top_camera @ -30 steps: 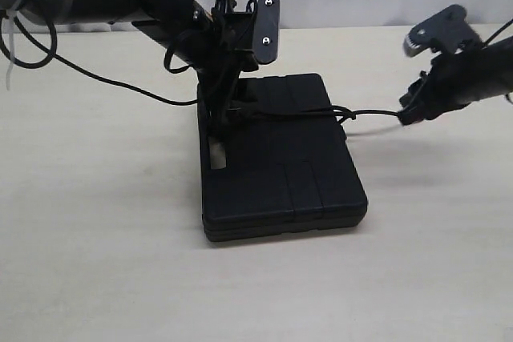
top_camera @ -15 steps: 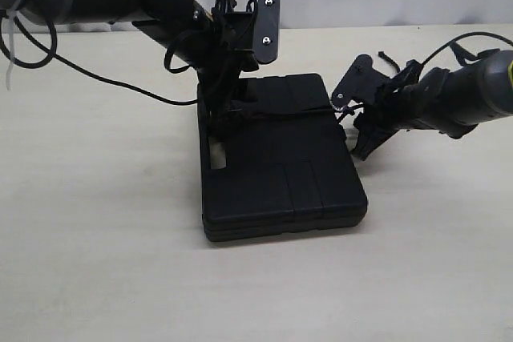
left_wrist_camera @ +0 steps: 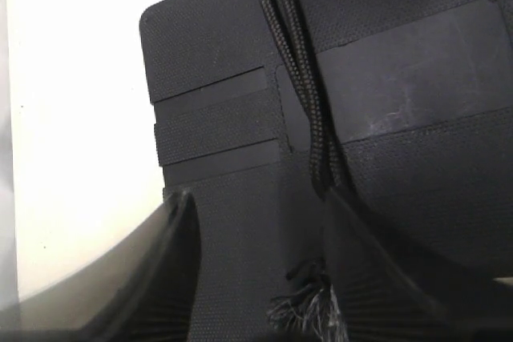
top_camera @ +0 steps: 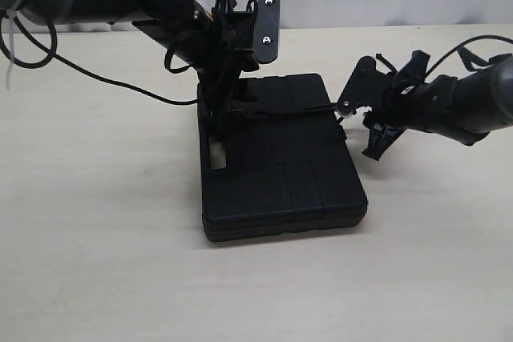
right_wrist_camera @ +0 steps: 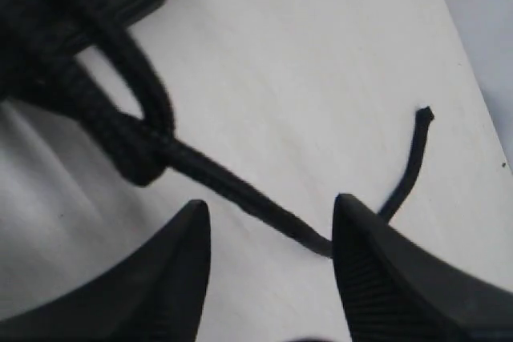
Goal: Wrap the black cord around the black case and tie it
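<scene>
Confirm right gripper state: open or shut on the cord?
Open. The right gripper has its fingers apart; the black cord runs between them, unclamped.

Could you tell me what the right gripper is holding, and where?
Nothing: the right gripper is open, and the black cord merely passes between its spread fingers.

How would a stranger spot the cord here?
Find the flat black case on the pale table. A thin black cord crosses its top near the far end. Unlike the smooth moulded case, it's braided and doubled, with a frayed end.
</scene>
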Robot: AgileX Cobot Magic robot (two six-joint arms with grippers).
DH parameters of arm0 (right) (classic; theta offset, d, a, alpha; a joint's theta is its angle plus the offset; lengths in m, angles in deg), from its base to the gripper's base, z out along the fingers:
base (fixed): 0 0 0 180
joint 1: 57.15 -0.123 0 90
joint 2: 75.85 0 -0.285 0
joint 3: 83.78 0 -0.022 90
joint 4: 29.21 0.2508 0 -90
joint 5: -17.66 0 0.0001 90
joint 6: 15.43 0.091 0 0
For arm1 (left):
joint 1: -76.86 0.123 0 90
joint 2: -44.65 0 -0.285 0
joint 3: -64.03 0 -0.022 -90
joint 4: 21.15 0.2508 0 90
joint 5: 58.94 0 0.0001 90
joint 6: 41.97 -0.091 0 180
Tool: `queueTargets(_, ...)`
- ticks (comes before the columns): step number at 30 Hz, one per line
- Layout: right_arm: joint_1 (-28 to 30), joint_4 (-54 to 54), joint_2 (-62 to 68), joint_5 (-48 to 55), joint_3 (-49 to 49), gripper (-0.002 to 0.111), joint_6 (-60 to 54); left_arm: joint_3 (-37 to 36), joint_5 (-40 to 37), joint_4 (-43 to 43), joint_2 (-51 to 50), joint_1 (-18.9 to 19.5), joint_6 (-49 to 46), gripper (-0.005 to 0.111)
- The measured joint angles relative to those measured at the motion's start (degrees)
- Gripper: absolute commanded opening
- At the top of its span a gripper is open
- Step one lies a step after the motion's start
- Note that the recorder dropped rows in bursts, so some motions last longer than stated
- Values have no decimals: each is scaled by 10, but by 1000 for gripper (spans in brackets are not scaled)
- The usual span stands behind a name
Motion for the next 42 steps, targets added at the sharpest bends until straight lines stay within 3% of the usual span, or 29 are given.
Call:
queueTargets(10,0,-73,6,-102,31,46,-1,0,0,-17,0,0,0,47)
queueTargets(17,0,-242,15,-111,37,46,113,0,0,-18,0,0,0,47)
queueTargets(26,0,-269,34,-131,37,46,129,0,0,-18,0,0,0,47)
queueTargets(29,0,-269,43,-141,37,34,129,0,0,-18,0,0,0,47)
queueTargets(33,0,-269,47,-144,37,4,117,0,0,-18,0,0,-1,47)
queueTargets(42,0,-143,47,-133,37,4,5,0,9,-54,0,0,-4,47)
